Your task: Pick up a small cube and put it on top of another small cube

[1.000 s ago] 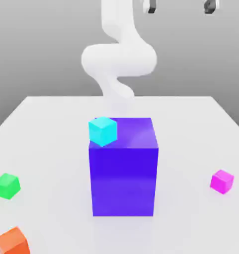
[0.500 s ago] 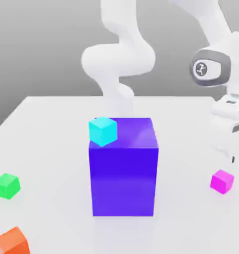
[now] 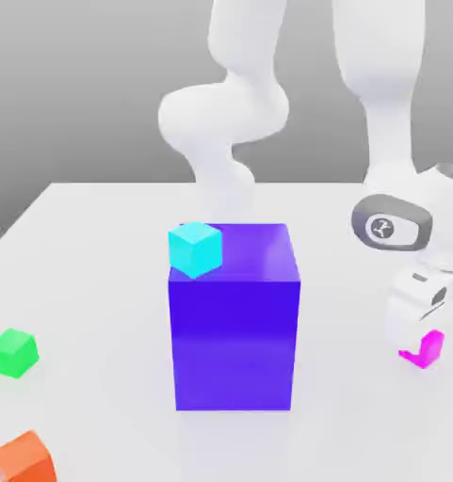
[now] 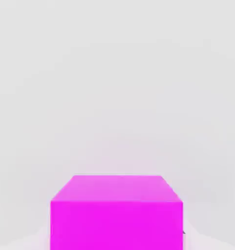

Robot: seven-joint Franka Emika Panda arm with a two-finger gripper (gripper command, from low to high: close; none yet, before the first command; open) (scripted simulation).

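At the exterior view's lower right, the end effector (image 3: pixel 420 341) has come down over the magenta cube (image 3: pixel 426 350) on the white surface (image 3: pixel 98 282) and is closed on it, beside the big blue-purple block (image 3: pixel 234 320)

Big blue-purple block (image 3: pixel 234 329): mid-table. Cyan cube (image 3: pixel 194 249): on the block's top, at one corner. Green cube (image 3: pixel 12 353), orange cube (image 3: pixel 24 458): near one table (image 3: pixel 98 235) corner.

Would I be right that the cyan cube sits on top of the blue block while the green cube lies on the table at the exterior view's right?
Not quite: in the exterior view the green cube lies at the left. The cyan cube does sit on the blue block.
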